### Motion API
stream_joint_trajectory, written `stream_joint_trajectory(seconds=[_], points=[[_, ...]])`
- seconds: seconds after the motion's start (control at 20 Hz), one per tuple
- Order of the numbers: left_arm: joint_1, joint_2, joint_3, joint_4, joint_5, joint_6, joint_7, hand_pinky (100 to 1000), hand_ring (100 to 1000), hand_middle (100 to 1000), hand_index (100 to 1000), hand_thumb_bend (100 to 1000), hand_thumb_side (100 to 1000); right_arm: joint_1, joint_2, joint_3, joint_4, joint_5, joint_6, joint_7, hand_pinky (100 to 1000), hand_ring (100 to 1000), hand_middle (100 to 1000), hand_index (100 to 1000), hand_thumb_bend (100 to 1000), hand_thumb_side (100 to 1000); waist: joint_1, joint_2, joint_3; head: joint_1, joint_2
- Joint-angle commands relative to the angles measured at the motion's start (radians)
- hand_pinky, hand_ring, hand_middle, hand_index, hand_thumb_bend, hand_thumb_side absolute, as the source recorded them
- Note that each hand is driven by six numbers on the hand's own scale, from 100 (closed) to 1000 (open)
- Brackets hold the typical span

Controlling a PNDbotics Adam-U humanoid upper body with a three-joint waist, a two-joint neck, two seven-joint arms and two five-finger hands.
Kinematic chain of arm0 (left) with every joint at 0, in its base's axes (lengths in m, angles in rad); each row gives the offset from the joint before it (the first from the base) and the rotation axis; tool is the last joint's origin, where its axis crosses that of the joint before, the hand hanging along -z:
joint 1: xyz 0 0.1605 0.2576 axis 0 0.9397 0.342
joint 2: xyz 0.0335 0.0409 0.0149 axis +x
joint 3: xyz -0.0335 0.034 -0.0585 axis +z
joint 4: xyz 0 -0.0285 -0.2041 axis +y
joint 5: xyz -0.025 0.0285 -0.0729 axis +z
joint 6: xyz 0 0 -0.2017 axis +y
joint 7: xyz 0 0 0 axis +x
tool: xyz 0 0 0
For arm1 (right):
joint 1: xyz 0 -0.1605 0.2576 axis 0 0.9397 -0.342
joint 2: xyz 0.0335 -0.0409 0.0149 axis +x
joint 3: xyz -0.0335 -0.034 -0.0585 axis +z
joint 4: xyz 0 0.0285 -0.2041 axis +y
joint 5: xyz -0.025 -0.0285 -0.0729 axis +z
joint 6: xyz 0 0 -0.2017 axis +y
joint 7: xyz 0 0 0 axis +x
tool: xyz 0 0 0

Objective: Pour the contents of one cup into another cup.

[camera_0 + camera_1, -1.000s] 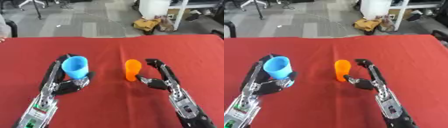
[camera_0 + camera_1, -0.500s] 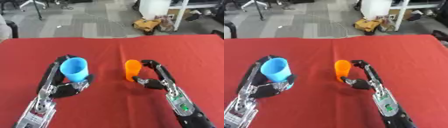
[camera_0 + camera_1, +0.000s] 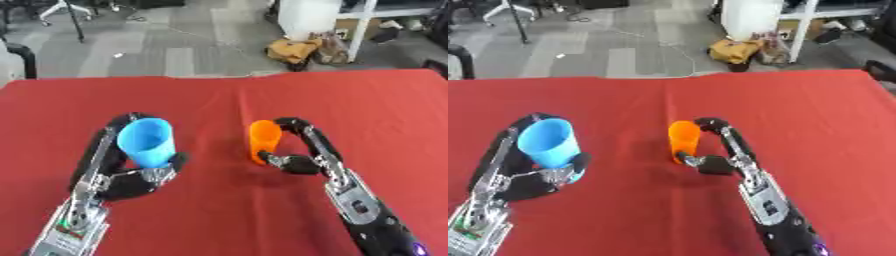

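1. Left eye view: a smooth, tapered blue cup [image 3: 147, 142] is being held by the left hand [image 3: 131, 176], fingers behind it and thumb curled at its base, at the left of the red cloth-covered table [image 3: 219, 215].
2. A narrower, glossy orange cup [image 3: 263, 140] is being pinched near the table's middle by the right hand [image 3: 298, 161], fingers curved round its far side and thumb at its foot.
3. The blue cup is being held clear of the cloth.
4. Beyond the table, a yellowish bag [image 3: 292, 50] is lying on the grey floor [image 3: 175, 45].
5. Compared with a second ago, the blue cup is being tilted slightly more, and the right hand's fingers are being closed further round the orange cup.
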Motion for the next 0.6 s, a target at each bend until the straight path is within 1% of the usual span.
stream_joint_trajectory(seconds=[0.05, 0.35, 0.6], points=[[-0.010, 0.011, 0.002, -0.020, 0.002, 0.000, -0.002, 472, 343, 376, 620, 537, 100, -0.024, -0.014, -0.007, 0.001, 0.008, 0.005, -0.014, 942, 844, 816, 837, 579, 237, -0.001, -0.020, 0.001, -0.004, -0.007], [-0.009, 0.010, 0.001, -0.012, 0.000, 0.001, -0.002, 473, 343, 376, 620, 537, 100, -0.033, -0.017, -0.020, 0.035, 0.003, 0.024, -0.038, 938, 838, 808, 838, 578, 239, -0.001, -0.022, 0.004, -0.010, -0.009], [-0.010, 0.009, 0.001, -0.008, -0.002, 0.001, -0.001, 473, 343, 376, 620, 541, 100, -0.047, -0.019, -0.021, 0.068, 0.009, 0.027, -0.037, 938, 839, 809, 839, 584, 240, -0.001, -0.022, 0.005, -0.012, -0.011]])
